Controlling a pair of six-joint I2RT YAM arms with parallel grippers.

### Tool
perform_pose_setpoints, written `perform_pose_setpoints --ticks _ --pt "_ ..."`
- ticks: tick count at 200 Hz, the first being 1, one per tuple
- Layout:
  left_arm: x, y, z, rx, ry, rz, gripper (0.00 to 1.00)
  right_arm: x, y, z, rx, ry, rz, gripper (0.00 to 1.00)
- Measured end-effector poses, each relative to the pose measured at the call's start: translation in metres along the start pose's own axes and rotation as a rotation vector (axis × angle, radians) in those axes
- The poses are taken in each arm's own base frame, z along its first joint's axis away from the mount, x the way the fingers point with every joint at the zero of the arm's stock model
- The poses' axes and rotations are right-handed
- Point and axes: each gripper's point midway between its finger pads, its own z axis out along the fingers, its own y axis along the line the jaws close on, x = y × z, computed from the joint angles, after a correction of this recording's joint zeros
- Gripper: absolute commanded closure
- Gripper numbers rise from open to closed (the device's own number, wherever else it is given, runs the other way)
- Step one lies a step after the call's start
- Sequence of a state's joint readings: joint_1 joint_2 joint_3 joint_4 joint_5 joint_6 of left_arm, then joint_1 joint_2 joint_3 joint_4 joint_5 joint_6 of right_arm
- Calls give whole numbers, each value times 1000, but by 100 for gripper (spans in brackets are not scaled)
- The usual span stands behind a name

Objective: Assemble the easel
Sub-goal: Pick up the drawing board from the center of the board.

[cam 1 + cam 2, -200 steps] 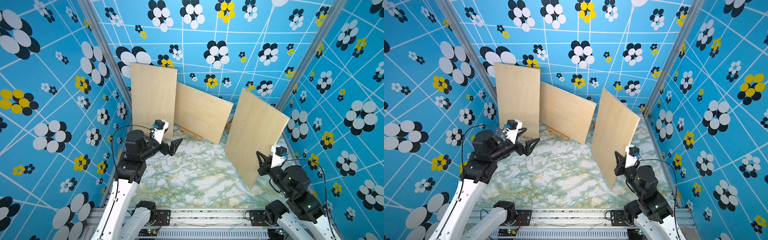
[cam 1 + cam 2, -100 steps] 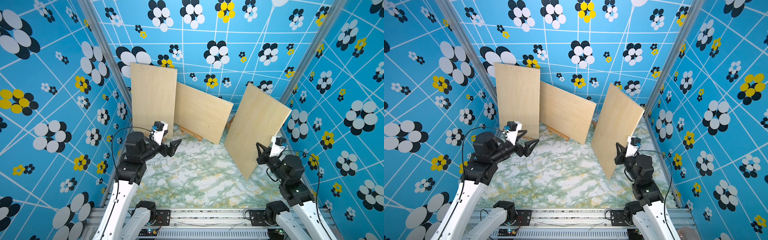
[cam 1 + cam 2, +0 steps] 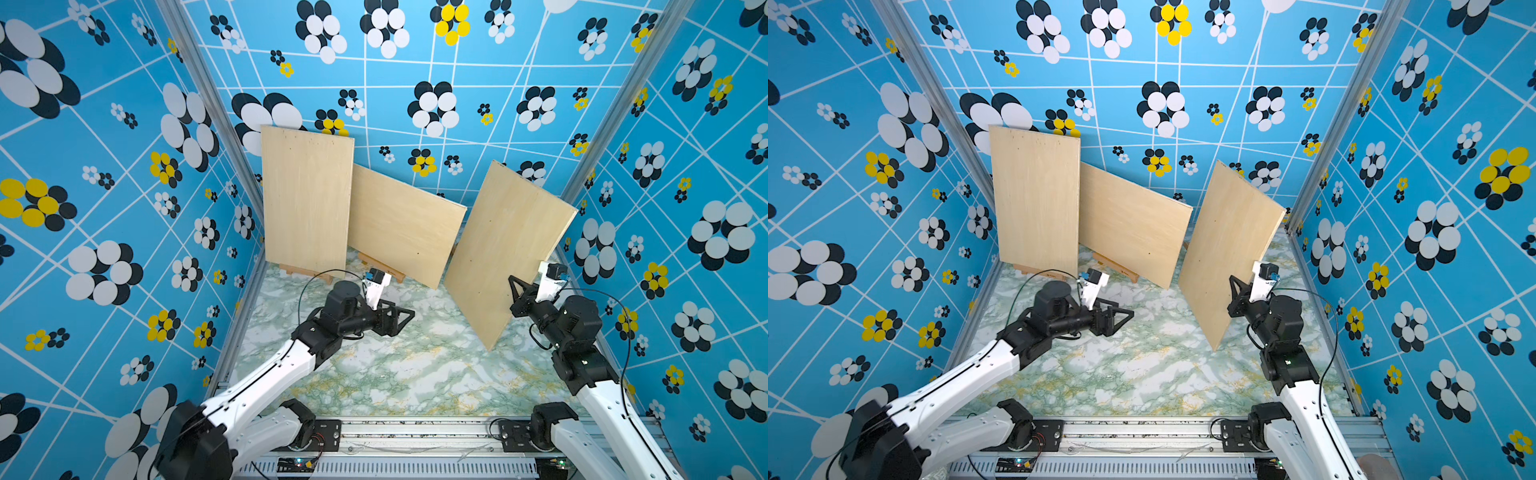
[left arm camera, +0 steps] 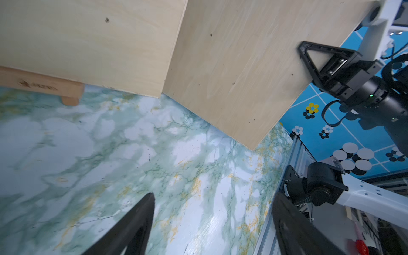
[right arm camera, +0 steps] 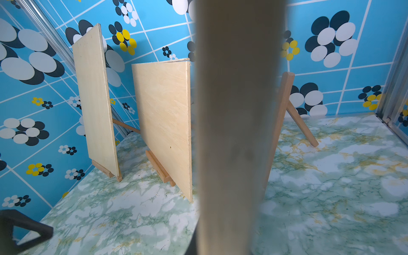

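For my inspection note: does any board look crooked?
Yes. The middle board sits crooked on its easel, one corner dropped low, unlike the straight left board. The right end effector holds the third board tilted.

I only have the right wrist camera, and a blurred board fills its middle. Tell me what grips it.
Observer: The right claw is shut on the edge of that board.
Operator: Give me its pose.
Observer: Tilted, one corner lowest, near the table; contact unclear.
Operator: Now the left claw.
Observer: The left claw is open and empty, above the table, pointing toward that board.
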State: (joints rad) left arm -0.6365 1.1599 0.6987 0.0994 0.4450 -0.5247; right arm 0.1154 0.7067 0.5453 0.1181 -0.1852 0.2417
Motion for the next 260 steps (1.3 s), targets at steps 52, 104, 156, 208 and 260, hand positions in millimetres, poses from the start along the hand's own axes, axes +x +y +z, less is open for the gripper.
perform_pose_setpoints --ticks 52,104,156,208,260 --pt "28 4 76 26 54 -262 16 -4 -15 18 -4 -16 12 100" --pt "47 -2 137 91 55 -412 11 -6 -24 33 -14 -27 15 100" --pt "52 -4 189 163 -3 -532 11 -10 -26 44 -16 -17 24 100" --pt "51 -15 217 243 -43 -549 15 -8 -29 49 -13 -20 47 100" --pt "49 -17 224 305 -79 -563 58 -9 -30 53 -12 -22 61 100"
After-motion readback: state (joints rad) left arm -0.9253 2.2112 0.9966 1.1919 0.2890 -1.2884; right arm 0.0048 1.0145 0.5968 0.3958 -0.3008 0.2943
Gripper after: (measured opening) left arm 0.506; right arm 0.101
